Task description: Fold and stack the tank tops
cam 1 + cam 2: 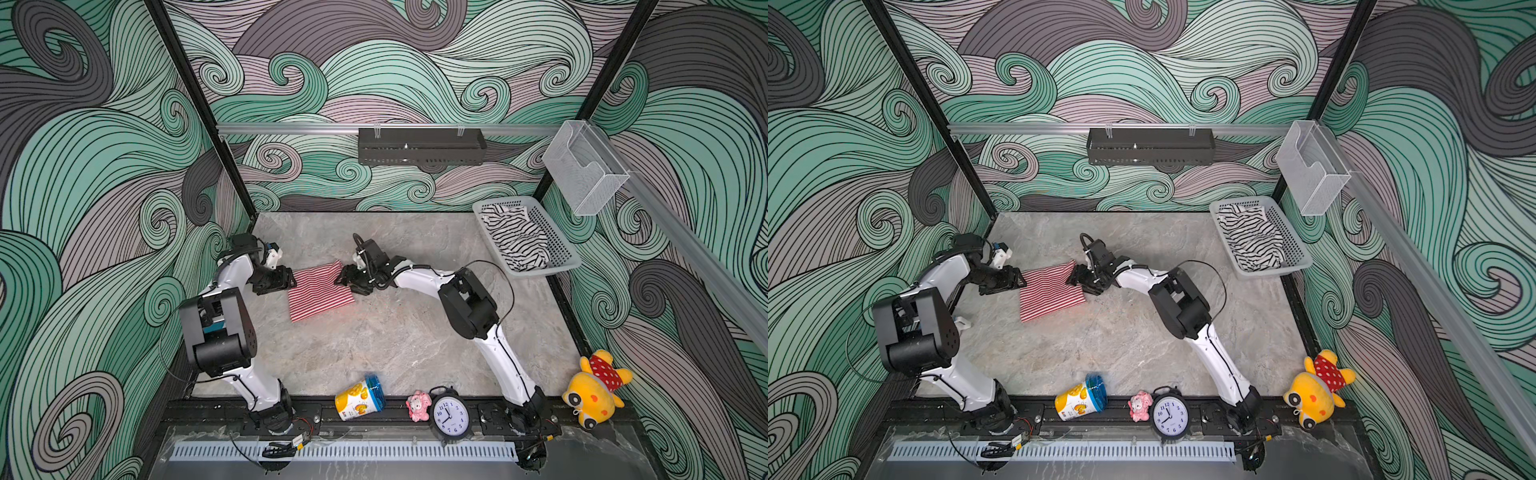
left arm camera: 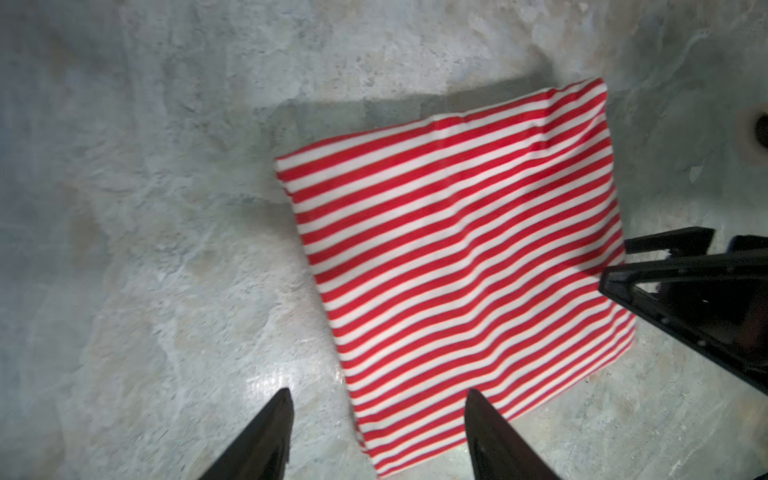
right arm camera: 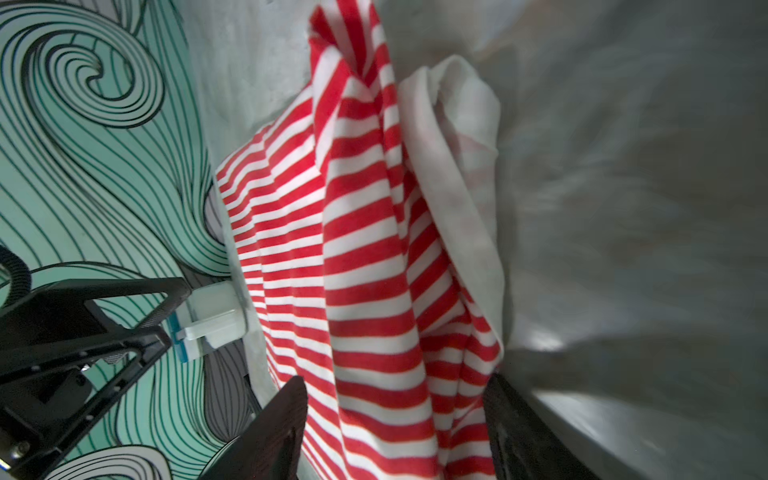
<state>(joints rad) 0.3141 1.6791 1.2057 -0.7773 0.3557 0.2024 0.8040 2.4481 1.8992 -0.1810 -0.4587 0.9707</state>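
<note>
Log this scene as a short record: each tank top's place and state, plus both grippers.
red-and-white tank top: folded into a rectangle on the table, between the two grippers
black-and-white tank top: crumpled in the grey basket, unfolded
left gripper: open at the folded top's edge, holding nothing
right gripper: open, fingers either side of bunched red-striped cloth with cream trim
stack: not yet made

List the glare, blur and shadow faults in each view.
Left wrist view: the striped top is sharp, a glare patch whitens the table, and a shadow borders the top. Right wrist view: the table is smeared and the top is soft up close. Both top views: even light, no blur.
</note>
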